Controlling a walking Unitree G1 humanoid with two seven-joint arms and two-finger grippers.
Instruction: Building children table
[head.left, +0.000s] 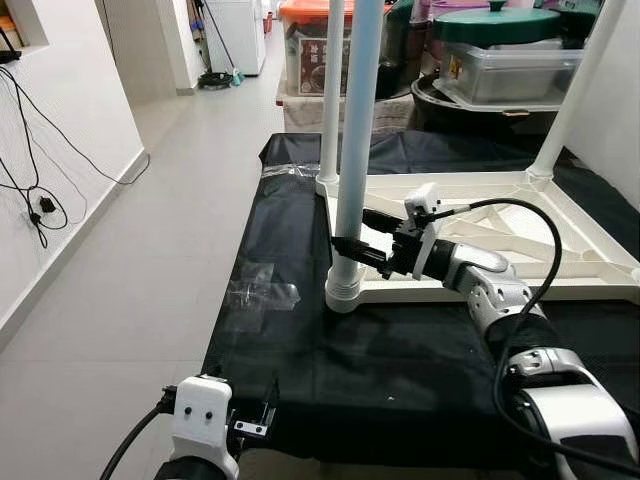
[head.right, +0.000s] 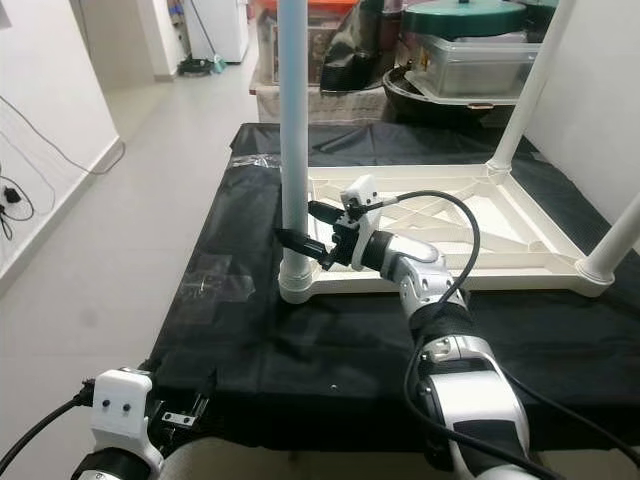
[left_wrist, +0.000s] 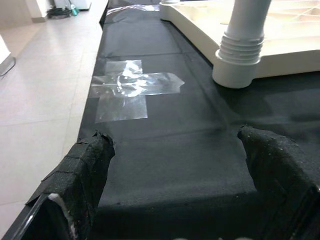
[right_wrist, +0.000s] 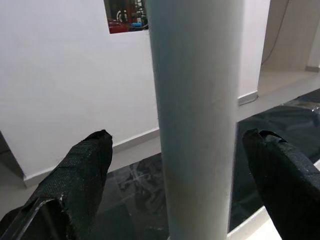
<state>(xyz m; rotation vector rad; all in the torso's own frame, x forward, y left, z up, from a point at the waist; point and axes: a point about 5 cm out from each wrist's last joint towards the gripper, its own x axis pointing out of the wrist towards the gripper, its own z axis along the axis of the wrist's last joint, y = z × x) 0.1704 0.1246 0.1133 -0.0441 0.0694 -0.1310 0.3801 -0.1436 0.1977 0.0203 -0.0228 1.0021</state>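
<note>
Table top (head.left: 560, 215), white plastic, lies upside down on the black cloth (head.left: 300, 330), and its legs stand upright from the corners. I see the right gripper (head.left: 362, 238) at the nearest leg (head.left: 357, 150), low on it, just above the ribbed socket (head.left: 343, 292). Its two black fingers (right_wrist: 80, 170) are spread, one on each side of the leg, and not pressing it. The left gripper (left_wrist: 175, 170) hovers low over the near edge of the cloth, its fingers also apart with nothing between. Clear tape (left_wrist: 131, 87) is stuck on the cloth near the socket.
</note>
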